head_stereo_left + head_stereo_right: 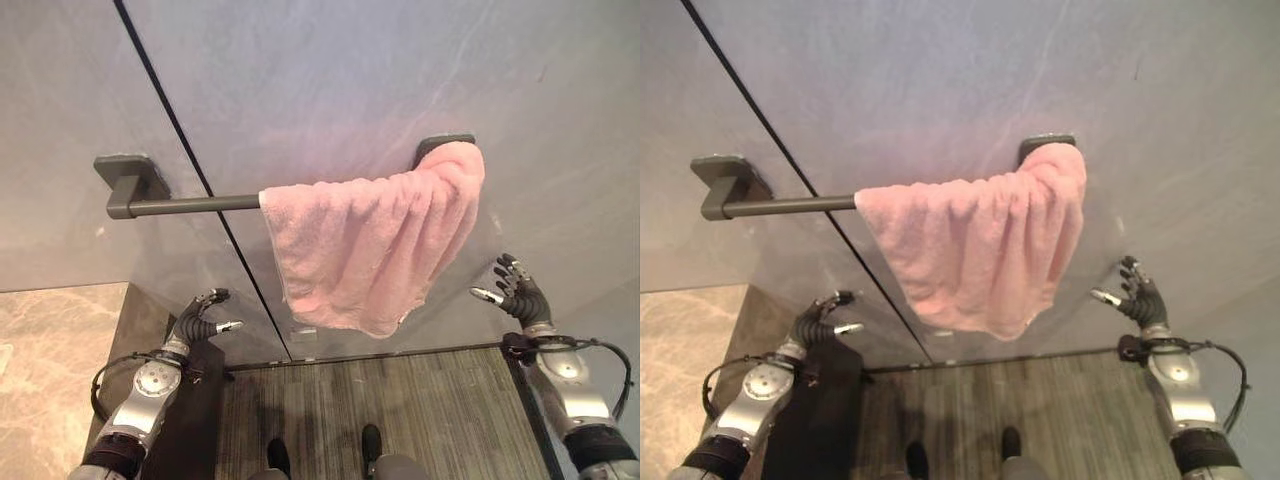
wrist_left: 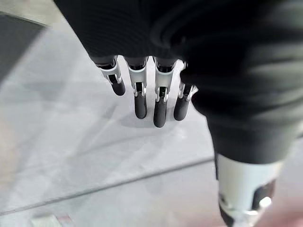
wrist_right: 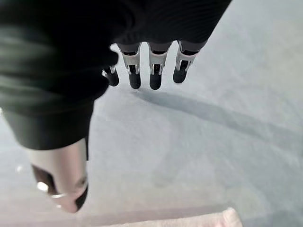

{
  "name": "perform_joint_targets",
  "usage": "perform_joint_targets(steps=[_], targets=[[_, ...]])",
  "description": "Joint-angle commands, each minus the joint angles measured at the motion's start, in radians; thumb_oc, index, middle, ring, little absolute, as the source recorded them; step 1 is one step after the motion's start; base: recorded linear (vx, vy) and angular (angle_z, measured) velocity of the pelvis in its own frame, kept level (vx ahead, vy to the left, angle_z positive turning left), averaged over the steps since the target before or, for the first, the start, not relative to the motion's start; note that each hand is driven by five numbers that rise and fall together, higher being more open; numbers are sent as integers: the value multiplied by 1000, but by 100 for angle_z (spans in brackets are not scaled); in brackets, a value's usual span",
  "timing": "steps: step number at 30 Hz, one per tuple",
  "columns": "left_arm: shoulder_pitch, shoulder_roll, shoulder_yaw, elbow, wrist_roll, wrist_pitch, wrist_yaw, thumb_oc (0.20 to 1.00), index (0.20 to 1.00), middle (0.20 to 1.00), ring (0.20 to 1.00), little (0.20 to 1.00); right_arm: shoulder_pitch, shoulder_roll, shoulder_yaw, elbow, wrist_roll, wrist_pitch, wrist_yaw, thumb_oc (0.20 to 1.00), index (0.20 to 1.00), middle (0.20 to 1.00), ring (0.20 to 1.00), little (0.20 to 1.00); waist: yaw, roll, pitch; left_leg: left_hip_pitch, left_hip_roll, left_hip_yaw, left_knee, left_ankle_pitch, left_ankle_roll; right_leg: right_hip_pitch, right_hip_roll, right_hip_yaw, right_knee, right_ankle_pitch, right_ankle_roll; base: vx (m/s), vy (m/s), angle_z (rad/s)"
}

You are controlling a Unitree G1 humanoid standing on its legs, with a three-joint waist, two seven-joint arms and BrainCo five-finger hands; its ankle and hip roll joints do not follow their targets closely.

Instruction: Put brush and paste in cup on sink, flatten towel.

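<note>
Pink towel [image 1: 372, 246] bunched on rail [image 1: 190, 205], L robot hand [image 1: 205, 318] & R robot hand [image 1: 518, 290] both spread, empty

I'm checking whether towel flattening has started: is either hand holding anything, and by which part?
Nothing is held. The left hand and right hand are both open and apart from the pink towel, which hangs bunched on the rail.

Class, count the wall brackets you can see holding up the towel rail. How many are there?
2. One bracket at the rail's left end; the other bracket at its right end, partly covered by the pink towel.
</note>
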Motion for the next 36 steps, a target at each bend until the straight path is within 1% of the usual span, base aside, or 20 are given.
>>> perform_joint_targets(steps=[1,2,3,5,7,8,10,11,16,17,18,23,27,29,30,31,32,33,34,36], targets=[[-160,63,-54,-60,-71,-89,-38,1000,1000,1000,1000,1000,-136,-90,76,-20,81,-40,69,1000,1000,1000,1000,1000,16,-33,-75,5,10,9,4,26,-46,-6,-44,2,53,-31,80,1,-4,-3],[-184,72,-76,-66,-80,-89,-44,1000,1000,1000,1000,1000,-154,-102,96,-9,108,-31,79,1000,1000,1000,1000,1000,16,-33,-75,3,10,10,4,27,-47,-8,-44,4,52,-29,81,0,0,0],[-231,99,-119,-93,-102,-94,-66,1000,1000,1000,1000,1000,-188,-125,142,-18,188,-13,137,1000,1000,1000,1000,1000,17,-34,-74,0,11,9,4,29,-50,-12,-44,3,50,-26,82,0,0,0],[-232,99,-118,-93,-102,-94,-67,1000,1000,1000,1000,1000,-190,-125,143,-16,188,-13,138,1000,1000,1000,1000,1000,17,-34,-73,0,11,9,4,29,-50,-12,-44,3,50,-26,82,0,0,0],[-314,119,-191,-110,-128,-98,-91,1000,1000,1000,1000,1000,-267,-144,215,-14,284,8,186,1000,1000,1000,1000,1000,18,-31,-67,-5,15,9,4,32,-56,-17,-45,1,47,-21,83,-11,-17,0],[-356,115,-221,-119,-137,-101,-95,1000,1000,1000,1000,1000,-309,-135,245,-8,332,17,201,1000,1000,1000,1000,1000,19,-28,-62,-11,15,6,4,36,-58,-21,-44,-2,44,-18,83,-27,-37,-3],[-373,109,-232,-114,-139,-104,-98,1000,1000,1000,1000,1000,-334,-133,266,-10,349,21,213,1000,1000,1000,1000,1000,19,-26,-59,-15,16,4,4,39,-60,-22,-43,-4,41,-16,84,-26,-27,-4],[-425,81,-267,-110,-138,-107,-91,1000,1000,1000,1000,1000,-395,-121,324,-32,388,30,233,1000,1000,1000,1000,1000,20,-22,-55,-27,18,0,4,47,-65,-28,-43,-6,28,-6,85,-36,-26,-3],[-475,46,-296,-124,-137,-113,-73,1000,1000,1000,1000,1000,-478,-112,415,-68,384,41,241,1000,1000,1000,1000,1000,19,-20,-52,-39,24,-3,4,54,-72,-34,-40,-11,20,2,86,-14,-9,-1],[-480,32,-297,-124,-134,-113,-66,1000,1000,1000,1000,1000,-488,-98,418,-70,381,38,232,1000,1000,1000,1000,1000,19,-20,-52,-39,25,-4,4,54,-72,-32,-39,-12,20,3,86,0,0,0],[-487,10,-299,-125,-132,-113,-55,1000,1000,1000,1000,1000,-510,-56,417,-58,380,29,211,1000,1000,1000,1000,1000,20,-21,-53,-37,27,-4,4,53,-71,-29,-38,-14,19,2,85,0,0,0],[-470,-22,-284,-132,-126,-110,-39,1000,1000,1000,1000,1000,-557,30,449,-77,376,21,192,1000,1000,1000,1000,1000,25,-27,-57,-25,28,-4,4,45,-68,-17,-36,-16,16,-1,82,0,0,0],[-444,-29,-267,-134,-119,-106,-33,1000,1000,1000,1000,1000,-578,65,464,-90,360,21,185,1000,1000,1000,1000,1000,31,-32,-62,-21,28,-5,4,40,-66,-11,-36,-16,13,-2,82,0,0,0],[-427,-38,-258,-125,-112,-100,-28,1000,1000,1000,1000,1000,-593,90,466,-81,332,17,158,1000,1000,1000,1000,1000,37,-36,-66,-17,26,-8,4,36,-63,-5,-37,-18,11,-1,83,0,0,0],[-424,-40,-257,-124,-110,-98,-28,1000,1000,1000,1000,1000,-594,96,463,-78,325,16,152,956,956,956,956,956,38,-38,-68,-15,24,-9,4,34,-62,-2,-38,-18,9,-1,83,0,0,0],[-421,-40,-258,-125,-109,-97,-27,1000,1000,1000,1000,1000,-595,101,460,-76,315,16,140,489,489,489,489,489,40,-40,-70,-14,23,-10,4,32,-60,0,-39,-18,8,-1,83,0,0,0],[-416,-43,-254,-124,-109,-96,-23,1000,1000,1000,1000,1000,-594,107,453,-75,307,14,124,200,200,200,200,200,41,-42,-72,-12,21,-11,4,30,-59,2,-40,-19,8,-1,84,0,0,0],[-413,-48,-250,-121,-105,-95,-19,922,922,922,922,922,-590,121,440,-70,301,10,111,200,200,200,200,200,42,-44,-74,-11,20,-11,4,26,-57,4,-41,-21,7,-1,85,13,31,0],[-406,-56,-241,-119,-98,-93,-9,200,200,200,200,200,-579,143,422,-68,297,6,94,200,200,200,200,200,44,-45,-77,-9,20,-12,4,24,-56,6,-42,-21,6,-1,85,11,35,0],[-378,-65,-214,-128,-98,-93,1,200,200,200,200,200,-552,155,393,-111,285,-1,81,200,200,200,200,200,45,-50,-82,-8,18,-14,4,19,-53,8,-45,-22,5,0,87,5,16,0]])
